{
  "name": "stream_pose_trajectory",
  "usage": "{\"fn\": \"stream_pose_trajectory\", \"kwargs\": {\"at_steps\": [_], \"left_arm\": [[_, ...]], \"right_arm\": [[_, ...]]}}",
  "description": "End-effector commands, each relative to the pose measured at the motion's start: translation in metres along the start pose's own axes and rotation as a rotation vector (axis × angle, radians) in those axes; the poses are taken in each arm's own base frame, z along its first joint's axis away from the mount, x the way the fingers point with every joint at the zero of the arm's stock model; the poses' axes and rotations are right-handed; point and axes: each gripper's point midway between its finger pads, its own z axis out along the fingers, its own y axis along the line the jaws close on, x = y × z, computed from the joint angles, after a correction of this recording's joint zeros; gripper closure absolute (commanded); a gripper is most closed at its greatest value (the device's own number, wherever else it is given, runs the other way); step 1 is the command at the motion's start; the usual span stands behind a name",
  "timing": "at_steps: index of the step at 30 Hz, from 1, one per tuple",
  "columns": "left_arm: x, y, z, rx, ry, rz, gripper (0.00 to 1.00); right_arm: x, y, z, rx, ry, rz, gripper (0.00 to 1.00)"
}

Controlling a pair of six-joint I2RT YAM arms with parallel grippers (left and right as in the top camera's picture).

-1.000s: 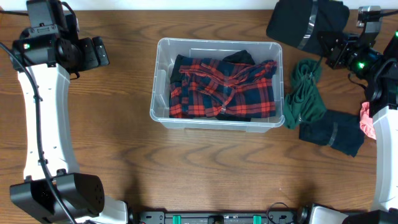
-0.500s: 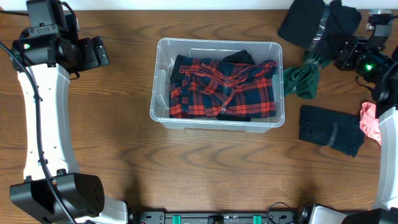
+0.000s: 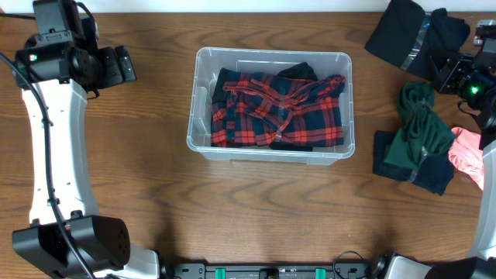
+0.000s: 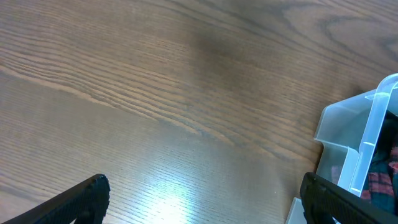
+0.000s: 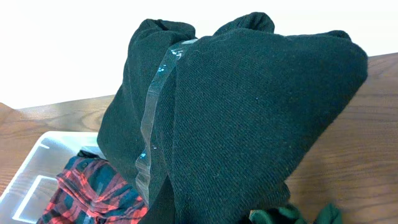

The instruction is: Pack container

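Observation:
The clear container (image 3: 203, 101) stands mid-table with a red plaid shirt (image 3: 279, 108) in it; its corner (image 4: 367, 137) also shows in the left wrist view. My right gripper (image 3: 440, 68) is at the far right back, shut on a taped black garment (image 3: 415, 35) that fills the right wrist view (image 5: 249, 112) and hides the fingers. A green garment (image 3: 422, 124) hangs right below that gripper, over a dark navy garment (image 3: 403, 167). Whether it is caught in the jaws too I cannot tell. My left gripper (image 3: 128, 66) stands open and holds nothing, left of the container, above bare wood (image 4: 202, 199).
A pink garment (image 3: 469, 151) lies at the right edge beside the navy one. The right wrist view shows the container (image 5: 34, 171) and plaid shirt (image 5: 93, 186) at lower left. The white wall runs close behind the table's back edge.
My right gripper has moved right, away from the container, taking the black garment along. The green garment hung in the air beside the container and swung right over the navy one. The left arm is still.

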Motion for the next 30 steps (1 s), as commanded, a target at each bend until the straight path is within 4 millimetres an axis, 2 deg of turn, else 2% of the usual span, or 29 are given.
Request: {"fn": "stream_pose_trajectory", "kwargs": {"at_steps": [1, 12, 23, 30], "left_arm": [[-0.003, 0.001, -0.005, -0.002, -0.014, -0.005, 0.02], [-0.003, 0.001, -0.005, -0.002, -0.014, -0.005, 0.02], [-0.003, 0.001, -0.005, -0.002, -0.014, -0.005, 0.02], [-0.003, 0.001, -0.005, -0.002, -0.014, -0.005, 0.02]], "right_arm": [[-0.010, 0.006, -0.006, -0.016, -0.031, -0.047, 0.99], [-0.006, 0.000, 0.001, -0.015, -0.014, -0.033, 0.99], [0.005, -0.021, 0.020, 0.007, 0.025, 0.003, 0.99], [-0.002, -0.036, 0.014, 0.030, -0.006, 0.023, 0.99]]}}
